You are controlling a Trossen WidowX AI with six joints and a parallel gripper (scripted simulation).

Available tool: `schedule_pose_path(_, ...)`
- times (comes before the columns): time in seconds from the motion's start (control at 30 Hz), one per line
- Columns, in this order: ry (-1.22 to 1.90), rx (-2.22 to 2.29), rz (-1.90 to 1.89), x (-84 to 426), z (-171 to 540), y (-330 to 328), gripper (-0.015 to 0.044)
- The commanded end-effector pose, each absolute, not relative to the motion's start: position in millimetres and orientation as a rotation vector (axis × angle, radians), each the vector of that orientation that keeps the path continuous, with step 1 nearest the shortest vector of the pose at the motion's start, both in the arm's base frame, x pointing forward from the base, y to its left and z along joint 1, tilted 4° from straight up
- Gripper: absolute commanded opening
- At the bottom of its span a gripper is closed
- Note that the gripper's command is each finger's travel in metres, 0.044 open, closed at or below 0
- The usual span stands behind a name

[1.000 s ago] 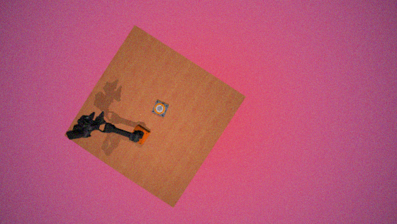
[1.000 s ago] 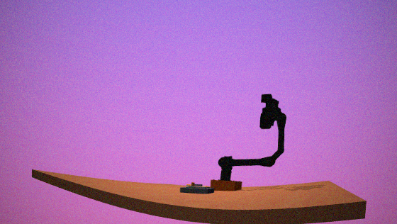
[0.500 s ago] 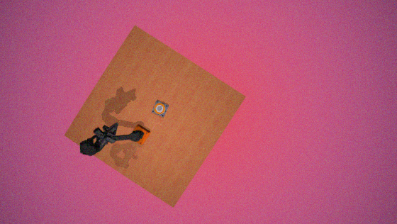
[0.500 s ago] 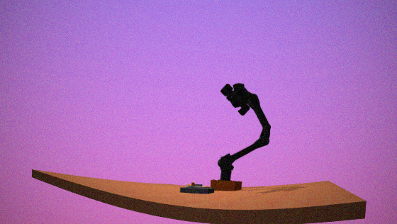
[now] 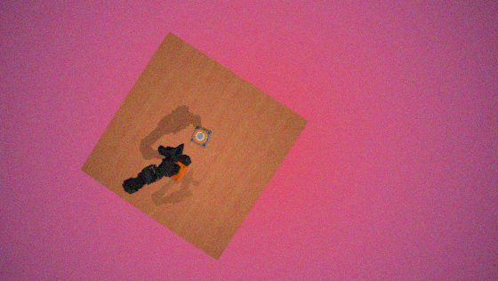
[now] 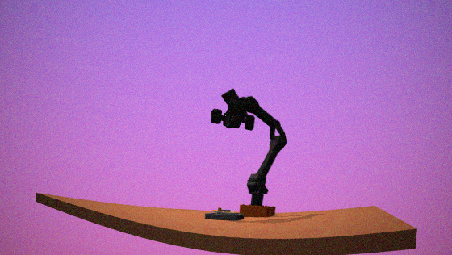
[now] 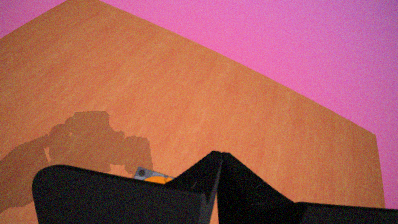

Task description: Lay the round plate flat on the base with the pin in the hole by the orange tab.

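The round plate (image 5: 200, 136) shows as an orange ring with a pale middle, over the square blue-grey base (image 5: 207, 132) (image 6: 223, 217) (image 7: 142, 173). From the side, thin parts show just above the base; their tilt is too small to tell. The tab, hole and pin cannot be made out. In the wrist view most of the base is hidden behind a finger. My gripper (image 5: 182, 145) (image 6: 232, 124) (image 7: 219, 160) is shut and empty, its fingertips together. It hangs high above the table, well clear of the plate.
The arm stands on an orange mount (image 5: 181, 171) (image 6: 257, 211), close to the base. Arm shadows lie on the wooden table (image 5: 244, 116) (image 6: 307, 232) (image 7: 240, 100) on both sides of the arm. The table's edges show in all current views.
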State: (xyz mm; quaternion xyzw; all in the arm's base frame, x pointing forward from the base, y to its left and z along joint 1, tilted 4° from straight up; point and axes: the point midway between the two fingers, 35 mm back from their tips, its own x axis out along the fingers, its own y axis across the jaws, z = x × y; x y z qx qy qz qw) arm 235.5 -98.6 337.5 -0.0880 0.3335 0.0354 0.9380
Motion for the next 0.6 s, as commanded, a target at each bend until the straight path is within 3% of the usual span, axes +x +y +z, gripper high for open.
schedule_pose_path(0.0, 0.823, -0.053, 0.087, 265.1, 296.9, -106.7, 0.0)
schedule_pose_path(0.2, 1.105, 0.103, 0.077, 315.7, 214.9, -102.5, 0.0)
schedule_pose_path(0.57, 1.468, 0.164, -0.026, 350.7, 97.4, -67.7, 0.0)
